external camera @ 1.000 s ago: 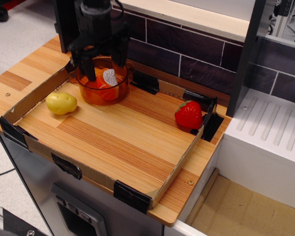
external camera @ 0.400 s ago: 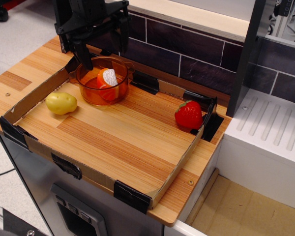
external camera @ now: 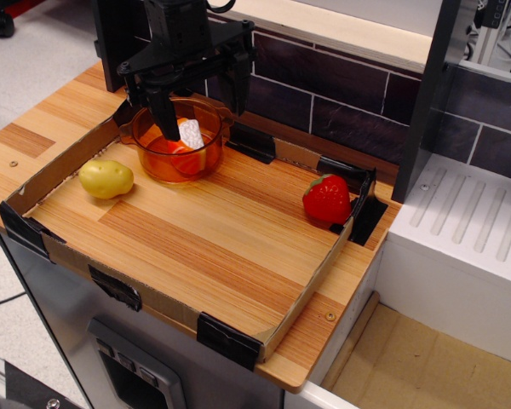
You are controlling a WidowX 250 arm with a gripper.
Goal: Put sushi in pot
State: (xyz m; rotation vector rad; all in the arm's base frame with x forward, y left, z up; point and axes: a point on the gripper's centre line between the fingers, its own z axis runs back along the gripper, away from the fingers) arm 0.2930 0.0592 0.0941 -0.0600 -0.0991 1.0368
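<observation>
The see-through orange pot (external camera: pixel 172 141) stands at the back left of the cardboard-edged board. The sushi (external camera: pixel 186 139) lies inside it, its white rice side and orange top showing. My gripper (external camera: pixel 200 98) hangs above the pot's right rim, its two black fingers spread wide apart and empty. The left finger (external camera: pixel 164 115) hangs in front of the pot's middle; the right finger (external camera: pixel 237 85) is past the rim, near the tiled wall.
A yellow-green potato (external camera: pixel 106 178) lies left of the pot. A red strawberry (external camera: pixel 327 198) sits at the tray's right edge. Low cardboard walls (external camera: pixel 307 294) with black tape corners ring the board. A dark tiled wall (external camera: pixel 324 85) stands behind; a white drainer (external camera: pixel 468 221) is right.
My gripper has shifted right over the pot, fingers open. The sushi stays in the pot.
</observation>
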